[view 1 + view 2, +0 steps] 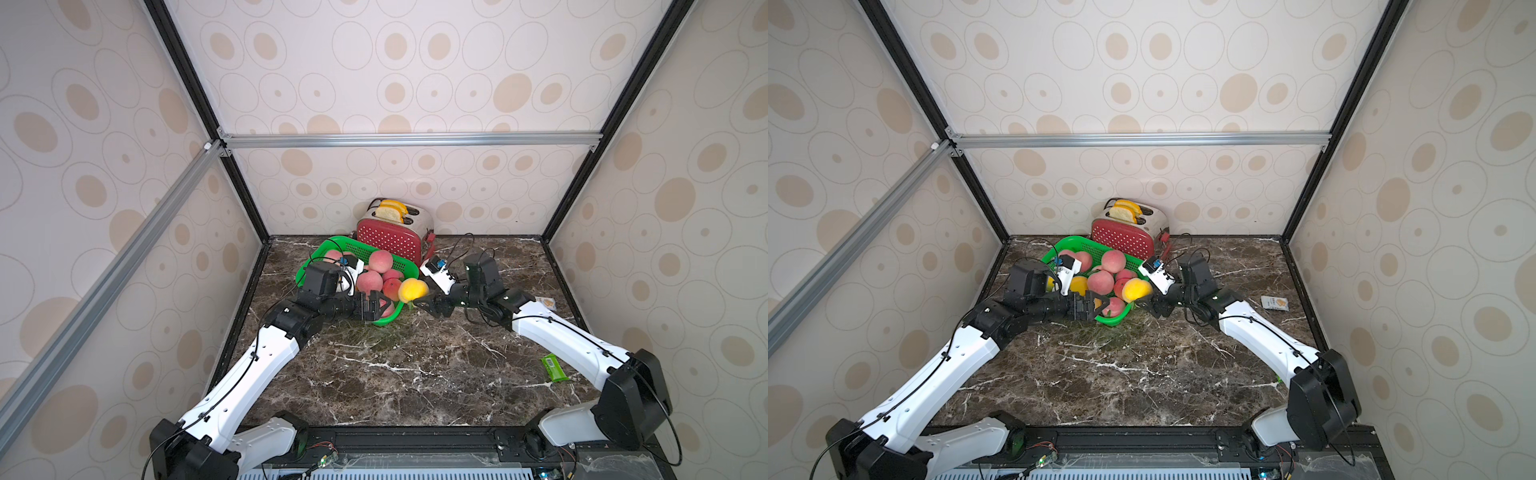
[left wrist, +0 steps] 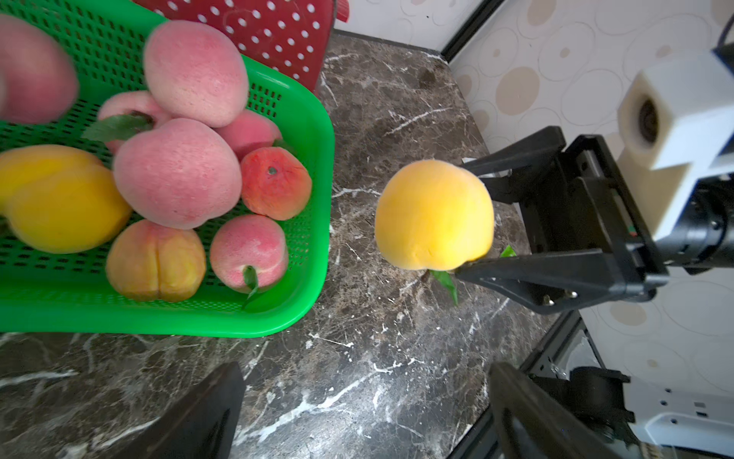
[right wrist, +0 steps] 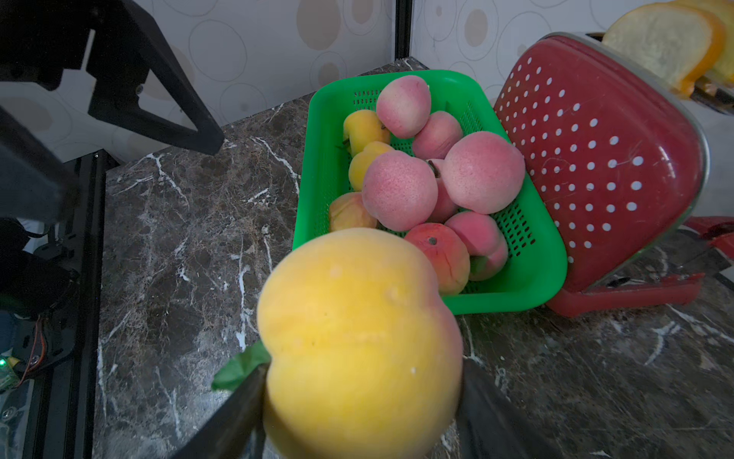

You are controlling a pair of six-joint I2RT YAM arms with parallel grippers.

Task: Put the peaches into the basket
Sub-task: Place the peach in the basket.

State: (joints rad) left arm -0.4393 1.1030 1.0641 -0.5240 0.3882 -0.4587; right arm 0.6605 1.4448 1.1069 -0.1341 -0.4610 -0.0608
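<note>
The green basket [image 1: 341,240] [image 1: 1076,239] [image 2: 322,179] [image 3: 550,258] sits at the back of the marble table and holds several peaches [image 1: 380,261] [image 2: 176,173] [image 3: 399,190], mostly pink, some yellow and orange. My right gripper [image 1: 424,302] [image 2: 464,217] [image 3: 361,369] is shut on a yellow peach [image 1: 412,289] [image 1: 1136,289] [image 2: 435,214] [image 3: 357,337] with a green leaf. It holds the fruit in the air just beside the basket's near right corner. My left gripper [image 1: 376,305] [image 1: 1096,305] [image 2: 365,369] hangs open and empty over the basket's near edge.
A red white-dotted toaster [image 1: 388,239] [image 3: 595,159] with bread slices [image 1: 390,210] stands right behind the basket, touching it. A green packet [image 1: 554,368] and a small pale packet [image 1: 1274,302] lie along the table's right side. Walls close in the back and both sides.
</note>
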